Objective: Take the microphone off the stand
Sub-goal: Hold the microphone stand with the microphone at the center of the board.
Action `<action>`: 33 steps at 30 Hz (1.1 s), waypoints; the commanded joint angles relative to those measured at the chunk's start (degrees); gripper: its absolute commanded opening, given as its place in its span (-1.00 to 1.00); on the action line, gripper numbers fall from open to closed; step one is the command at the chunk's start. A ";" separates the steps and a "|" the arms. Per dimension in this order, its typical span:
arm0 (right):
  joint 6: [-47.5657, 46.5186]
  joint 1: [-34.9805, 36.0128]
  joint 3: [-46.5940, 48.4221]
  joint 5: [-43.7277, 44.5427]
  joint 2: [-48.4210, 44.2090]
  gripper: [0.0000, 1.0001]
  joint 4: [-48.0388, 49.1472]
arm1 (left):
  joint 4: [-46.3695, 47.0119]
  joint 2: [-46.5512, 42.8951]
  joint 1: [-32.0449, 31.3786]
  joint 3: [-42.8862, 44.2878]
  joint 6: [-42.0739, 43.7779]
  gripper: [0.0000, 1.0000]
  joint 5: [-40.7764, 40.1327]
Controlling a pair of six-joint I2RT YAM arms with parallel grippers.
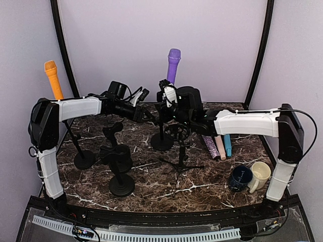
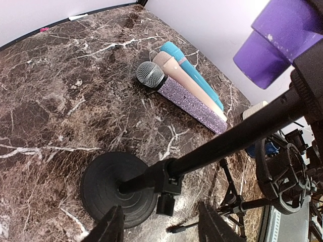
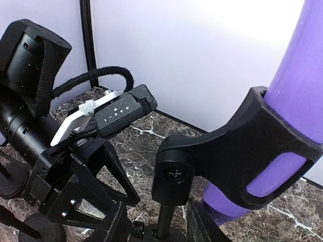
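While the purple microphone sits clipped in its round-based black stand, the left gripper and right gripper hover by its pole, jaws apart.

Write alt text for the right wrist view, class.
A purple mic sits in a black stand clip, close up. Left of it, the left arm hangs over a marble table. The open tool straddles the pole below.

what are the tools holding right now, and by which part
Nothing is held. The left tool and right tool are both open, the left by the stand's knob and the right straddling the stand pole without clamping it; the purple microphone sits in its clip.
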 commanded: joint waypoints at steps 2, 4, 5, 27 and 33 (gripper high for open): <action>1.05 0.71 -1.12 -0.30 -3.20 -0.17 2.66 | 2.11 -0.83 -0.66 -0.41 -1.45 0.00 2.15; 1.19 0.70 -1.42 -0.31 -3.47 -0.16 2.53 | 2.40 -0.49 -0.85 -0.31 -1.83 -0.03 1.80; 1.21 0.71 -1.55 -0.25 -3.66 -0.15 2.52 | 2.55 -0.35 -0.85 -0.30 -2.00 -0.04 1.61; 5.67 0.28 -6.23 -1.23 -8.14 0.25 3.57 | 4.16 3.81 -1.03 0.69 -6.86 -0.41 2.12; 5.57 0.27 -5.60 -1.39 -7.17 0.27 3.58 | 5.83 3.92 -1.08 -0.21 -9.52 -0.58 4.23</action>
